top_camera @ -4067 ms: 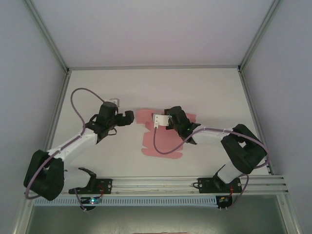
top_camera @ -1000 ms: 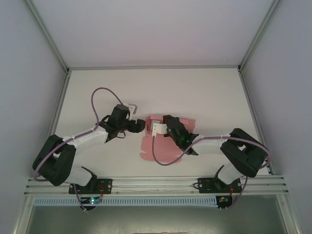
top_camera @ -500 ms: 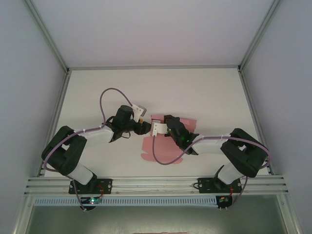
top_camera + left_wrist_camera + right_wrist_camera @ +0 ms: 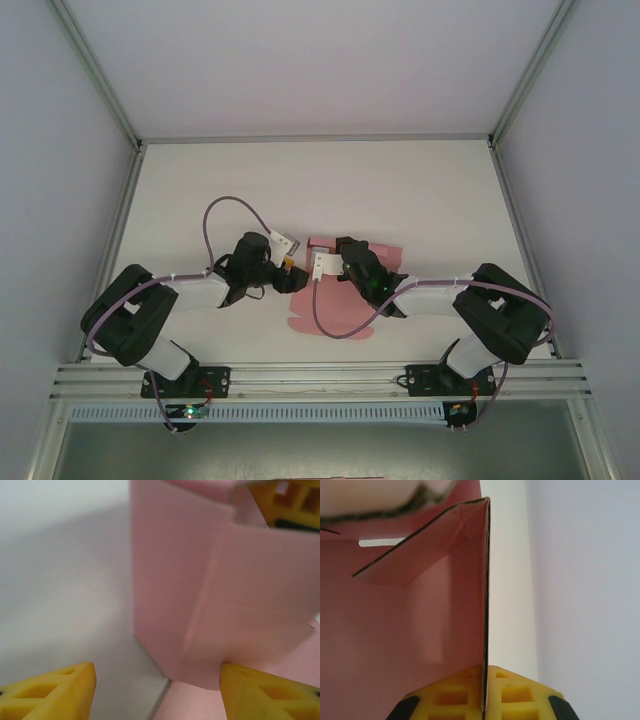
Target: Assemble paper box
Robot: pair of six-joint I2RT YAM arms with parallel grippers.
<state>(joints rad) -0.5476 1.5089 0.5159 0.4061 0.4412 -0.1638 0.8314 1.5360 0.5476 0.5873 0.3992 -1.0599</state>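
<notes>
The pink paper box lies partly folded mid-table, its near part flat and its far walls raised. My left gripper is at the box's left edge. In the left wrist view the paper box shows an upright creased wall; my left gripper is open, its right fingertip touching that wall, its left one over bare table. My right gripper sits over the far part. In the right wrist view my right gripper is shut on the edge of an upright wall of the paper box.
The white table is fenced by grey walls and aluminium rails along the near edge. Purple cables loop above both arms. The right gripper's yellow fingers show just behind the wall in the left wrist view.
My left arm has swung right and reached the box's left edge, its jaws narrowing a little. The right gripper keeps its hold in about the same place.
</notes>
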